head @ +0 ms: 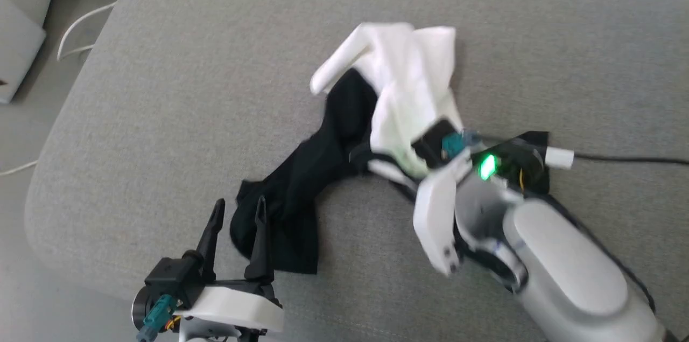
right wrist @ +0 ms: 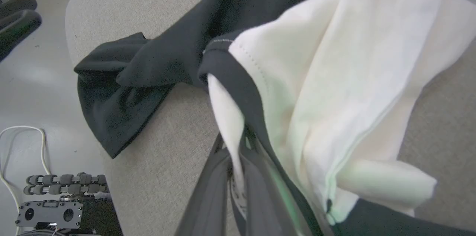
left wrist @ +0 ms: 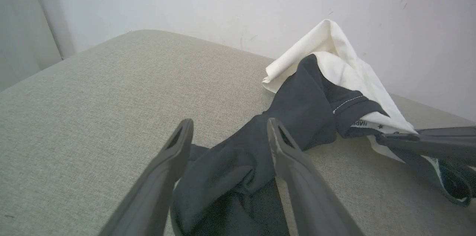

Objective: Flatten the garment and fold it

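Note:
The garment lies bunched on the grey cushion, its white body heaped at the back and a black sleeve trailing toward the front left. My right gripper is shut on the garment near the collar; in the right wrist view its fingers pinch white and black cloth. My left gripper stands open at the sleeve's end. In the left wrist view its fingertips straddle the black sleeve without closing on it.
The cushion's rounded edge drops to the floor on the left, where a white cable lies. A black cable runs right from my right wrist. A pale wall rises behind the cushion.

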`<state>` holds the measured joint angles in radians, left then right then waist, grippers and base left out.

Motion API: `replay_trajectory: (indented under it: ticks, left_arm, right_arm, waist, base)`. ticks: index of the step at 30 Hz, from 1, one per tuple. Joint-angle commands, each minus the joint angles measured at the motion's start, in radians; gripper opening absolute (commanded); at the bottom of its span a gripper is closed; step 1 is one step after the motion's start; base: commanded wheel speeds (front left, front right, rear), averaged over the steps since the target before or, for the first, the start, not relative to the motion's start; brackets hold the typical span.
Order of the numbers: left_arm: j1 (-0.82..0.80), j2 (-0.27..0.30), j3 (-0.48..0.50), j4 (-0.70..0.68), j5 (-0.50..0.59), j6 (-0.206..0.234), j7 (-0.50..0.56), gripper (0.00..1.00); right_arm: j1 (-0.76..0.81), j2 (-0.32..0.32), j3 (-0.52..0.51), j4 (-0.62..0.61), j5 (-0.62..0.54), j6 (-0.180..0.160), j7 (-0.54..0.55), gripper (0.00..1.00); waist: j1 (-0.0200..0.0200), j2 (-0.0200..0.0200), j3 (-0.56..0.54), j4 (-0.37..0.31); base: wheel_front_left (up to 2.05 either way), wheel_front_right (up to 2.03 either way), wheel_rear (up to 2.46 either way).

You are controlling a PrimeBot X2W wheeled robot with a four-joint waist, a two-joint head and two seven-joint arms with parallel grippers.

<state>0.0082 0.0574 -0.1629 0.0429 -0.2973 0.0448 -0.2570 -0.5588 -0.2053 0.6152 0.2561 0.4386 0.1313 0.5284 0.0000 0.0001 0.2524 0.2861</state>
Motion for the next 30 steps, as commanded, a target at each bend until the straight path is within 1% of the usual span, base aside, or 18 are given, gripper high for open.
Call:
replay_trajectory:
  ticks: [1,4,6,8,9,10,11,12,15,20,21,23,25,27,29,30]
  left_arm:
    - [0.006,-0.004,0.003,0.005,0.011,-0.006,-0.005,1.0]
    - [0.016,-0.005,0.005,0.006,0.011,-0.008,-0.005,1.0]
    - [0.021,-0.005,0.003,0.008,0.012,-0.011,-0.005,1.0]
    - [0.021,-0.005,0.0,0.01,0.01,-0.015,-0.005,1.0]
    - [0.021,-0.005,-0.002,0.013,0.01,-0.017,-0.005,1.0]
    - [0.021,-0.005,-0.001,0.015,0.009,-0.017,-0.005,1.0]
    - [0.022,-0.005,-0.001,0.017,0.008,-0.018,-0.005,1.0]
    - [0.023,-0.005,0.0,0.019,0.007,-0.019,-0.005,1.0]
    - [0.029,-0.005,-0.001,0.027,0.003,-0.02,-0.005,1.0]
    - [0.038,-0.005,-0.006,0.035,0.001,-0.02,-0.005,1.0]
    - [0.038,-0.005,-0.006,0.035,0.001,-0.02,-0.005,1.0]
    - [0.04,-0.005,-0.007,0.034,-0.001,-0.019,-0.005,1.0]
    - [0.042,-0.005,-0.01,0.032,-0.004,-0.019,-0.005,1.0]
    - [0.041,-0.005,-0.012,0.03,-0.007,-0.018,-0.005,1.0]
    - [0.037,-0.006,-0.014,0.029,-0.011,-0.018,-0.005,1.0]
    - [0.033,-0.006,-0.018,0.029,-0.012,-0.018,-0.005,1.0]
  right_arm:
    - [0.056,-0.028,0.014,-0.035,0.023,-0.001,0.031,0.0]
    - [0.154,-0.082,0.027,-0.102,0.065,-0.001,0.099,0.0]
    - [0.217,-0.113,0.018,-0.128,0.074,-0.001,0.124,0.0]
    - [0.268,-0.127,0.003,-0.141,0.074,-0.001,0.134,0.0]
    - [0.288,-0.126,-0.007,-0.143,0.071,-0.001,0.133,0.02]
    - [0.301,-0.124,-0.016,-0.145,0.061,-0.001,0.124,0.34]
    - [0.309,-0.119,-0.022,-0.148,0.046,-0.001,0.111,0.74]
    - [0.315,-0.111,-0.026,-0.149,0.037,-0.001,0.102,1.0]
    - [0.316,-0.084,-0.026,-0.17,0.038,-0.001,0.094,1.0]
    - [0.274,-0.055,-0.035,-0.257,0.086,-0.001,0.133,1.0]
    - [0.274,-0.055,-0.035,-0.257,0.086,-0.001,0.133,1.0]
    - [0.245,-0.037,-0.065,-0.292,0.099,-0.001,0.142,1.0]
    - [0.206,-0.021,-0.105,-0.306,0.079,-0.001,0.134,1.0]
    - [0.161,-0.006,-0.139,-0.291,0.03,-0.001,0.109,1.0]
    - [0.128,0.027,-0.183,-0.237,0.0,-0.001,0.095,1.0]
    - [0.108,0.034,-0.188,-0.208,-0.024,-0.001,0.096,1.0]
  waist:
    - [0.0,-0.0001,-0.041,-0.04]
    - [0.0,-0.0001,-0.061,-0.062]
    - [0.0,-0.0001,-0.067,-0.072]
    - [0.0,-0.0001,-0.07,-0.078]
    - [0.0,-0.0001,-0.073,-0.08]
    - [0.0,-0.0001,-0.076,-0.083]
    - [0.0,-0.0001,-0.079,-0.085]
    - [0.0,-0.0001,-0.084,-0.087]
    - [0.0,-0.0001,-0.102,-0.091]
    - [0.0,-0.0001,-0.13,-0.083]
    - [0.0,-0.0001,-0.13,-0.083]
    - [0.0,-0.0001,-0.132,-0.075]
    - [0.0,-0.0001,-0.128,-0.065]
    - [0.0,-0.0001,-0.118,-0.054]
    - [0.0,-0.0001,-0.107,-0.04]
    - [0.0,-0.0001,-0.1,-0.031]
  base:
    - [0.0,0.0,0.0]
    - [0.0,0.0,0.0]
    - [0.0,0.0,0.0]
    - [0.0,0.0,0.0]
    - [0.0,0.0,0.0]
    - [0.0,0.0,0.0]
    - [0.0,0.0,0.0]
    - [0.0,0.0,0.0]
    - [0.0,0.0,0.0]
    - [0.0,0.0,0.0]
    - [0.0,0.0,0.0]
    - [0.0,0.0,0.0]
    - [0.0,0.0,0.0]
    - [0.0,0.0,0.0]
    - [0.0,0.0,0.0]
    - [0.0,0.0,0.0]
